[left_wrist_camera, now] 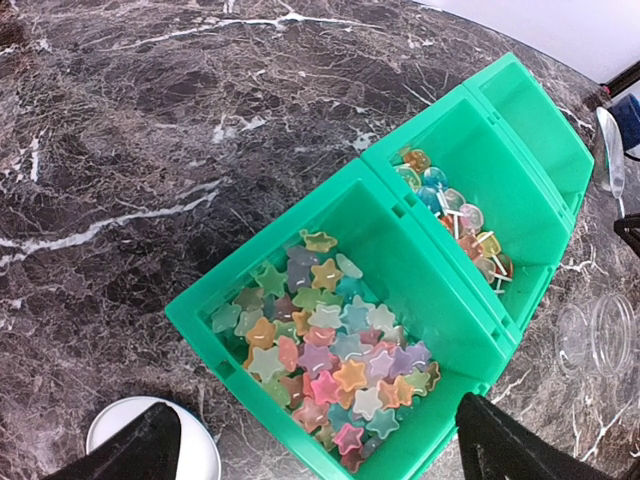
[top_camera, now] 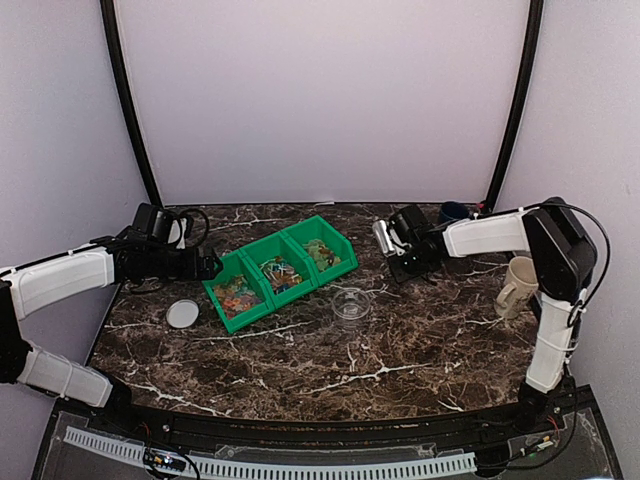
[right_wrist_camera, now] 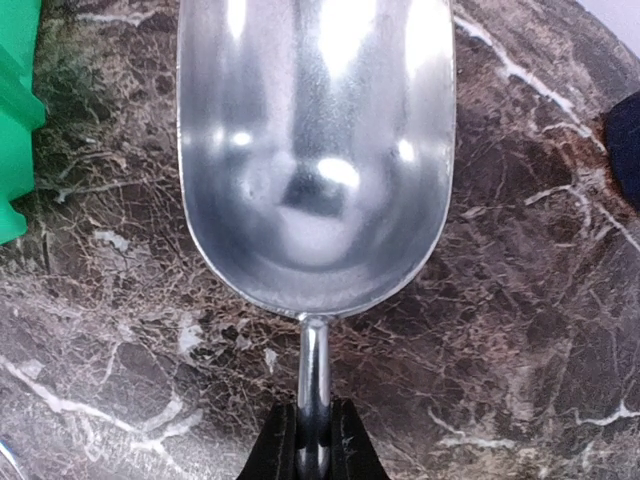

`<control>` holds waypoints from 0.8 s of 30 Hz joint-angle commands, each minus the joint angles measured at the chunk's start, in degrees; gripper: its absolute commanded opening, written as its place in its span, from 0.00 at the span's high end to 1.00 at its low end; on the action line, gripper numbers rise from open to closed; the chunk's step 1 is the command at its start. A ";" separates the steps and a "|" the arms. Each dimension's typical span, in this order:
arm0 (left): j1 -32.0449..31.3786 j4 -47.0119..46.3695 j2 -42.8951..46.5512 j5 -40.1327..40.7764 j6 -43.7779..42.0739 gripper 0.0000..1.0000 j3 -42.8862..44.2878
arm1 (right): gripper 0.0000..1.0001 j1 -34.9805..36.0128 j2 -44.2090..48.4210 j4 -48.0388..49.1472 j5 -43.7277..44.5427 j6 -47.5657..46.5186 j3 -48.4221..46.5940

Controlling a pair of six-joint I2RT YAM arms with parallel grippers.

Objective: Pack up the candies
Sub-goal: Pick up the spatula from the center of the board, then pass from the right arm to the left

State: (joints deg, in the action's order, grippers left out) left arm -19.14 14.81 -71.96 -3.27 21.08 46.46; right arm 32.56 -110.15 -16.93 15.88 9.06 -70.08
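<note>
Barely started: my right gripper (right_wrist_camera: 310, 440) pinches the scoop (right_wrist_camera: 315, 150) by its handle (bowl empty), and my left gripper (left_wrist_camera: 320, 445) gapes wide. The candies (left_wrist_camera: 330, 370) sit in the bin (left_wrist_camera: 420, 290); the jar (top_camera: 351, 303) at its four o'clock looks empty.

We look into a robotics lab booth, not a home. Plain white walls (top_camera: 320, 100) framed by curved black poles (top_camera: 130, 110) enclose a dark marbled table (top_camera: 300, 360). A white left arm (top_camera: 60, 280) and right arm (top_camera: 490, 235) stand at its near edge, beside a slotted cable track (top_camera: 270, 462).
</note>
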 commanded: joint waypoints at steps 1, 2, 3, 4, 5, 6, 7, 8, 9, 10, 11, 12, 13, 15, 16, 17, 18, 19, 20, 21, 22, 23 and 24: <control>0.24 -0.57 2.90 -2.34 -1.91 0.02 2.20 | 1.00 1.40 5.55 -1.10 3.60 -3.50 -1.34; 0.24 -0.38 3.04 -2.64 -2.12 0.02 2.68 | 1.00 2.18 6.36 -1.54 4.10 -4.40 -1.75; 0.24 -0.33 3.01 -3.15 -2.21 0.02 3.10 | 1.00 3.00 7.34 -1.95 4.66 -5.33 -2.11; 0.24 -0.30 2.98 -4.20 -2.31 0.02 3.43 | 1.00 4.17 8.07 -2.09 5.17 -6.59 -2.46; 0.29 -0.34 2.85 -5.20 -2.31 0.02 3.80 | 1.00 5.44 8.75 -2.04 5.78 -7.87 -2.69; 0.17 -0.56 2.74 -6.42 -2.27 0.02 4.03 | 1.00 6.81 9.25 -2.01 6.38 -9.38 -2.94; 0.15 -0.89 2.56 -7.85 -2.29 0.02 4.26 | 1.00 8.37 9.84 -1.74 6.85 -10.79 -3.09; 0.21 -1.32 2.53 -9.43 -2.49 0.02 4.48 | 1.00 9.88 10.30 -1.50 7.03 -12.39 -3.25; 0.16 -1.92 2.50 -11.13 -2.79 0.02 4.57 | 1.00 11.24 10.64 -1.21 7.19 -13.73 -3.34; 0.09 -2.48 2.53 -12.75 -3.16 0.03 4.72 | 1.00 12.55 10.92 -1.06 7.26 -15.30 -3.53; 0.02 -2.96 2.60 -14.54 -3.48 0.04 4.87 | 1.00 13.72 11.18 -0.72 7.17 -16.43 -3.60; -0.02 -3.56 2.68 -16.30 -3.73 0.04 4.98 | 1.00 14.83 11.50 -0.02 7.07 -17.69 -3.26; -0.21 -4.12 2.80 -17.81 -4.10 0.05 5.14 | 1.00 15.86 11.92 0.82 6.68 -18.95 -2.85; -0.79 -4.79 3.01 -20.45 -4.64 0.05 5.58 | 1.00 18.24 12.67 2.50 5.92 -21.78 -1.86; -1.19 -4.83 3.05 -21.48 -5.02 0.05 5.86 | 1.00 19.13 12.86 3.00 5.61 -22.87 -1.52; -1.88 -4.91 3.01 -22.23 -5.38 0.05 6.05 | 1.00 19.88 12.92 3.31 5.31 -23.71 -1.47; -2.48 -4.96 2.91 -22.87 -5.73 0.05 6.38 | 1.00 20.65 12.87 3.38 5.09 -24.41 -1.46; -3.22 -4.90 2.84 -23.50 -6.21 0.05 6.59 | 1.00 21.18 12.92 3.62 4.65 -25.09 -1.39; -3.82 -5.02 2.73 -24.03 -6.51 0.05 6.74 | 1.00 21.77 12.89 3.91 4.30 -25.75 -1.29; -4.46 -5.25 2.59 -24.63 -6.72 0.05 6.75 | 1.00 22.21 12.81 4.06 3.99 -26.36 -1.21; -4.95 -5.66 2.47 -25.39 -6.74 0.05 6.75 | 1.00 22.59 12.73 4.06 3.60 -26.97 -1.12; -5.34 -6.07 2.33 -26.06 -6.62 0.05 6.72 | 1.00 23.01 12.54 3.93 3.25 -27.51 -1.15; -5.68 -6.53 2.23 -26.75 -6.52 0.05 6.64 | 1.00 23.44 12.47 3.77 3.06 -28.05 -1.19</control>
State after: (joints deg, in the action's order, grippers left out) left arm -23.35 10.52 -70.65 -25.02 16.03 51.75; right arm 54.63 -99.09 -16.01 20.14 -15.09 -71.88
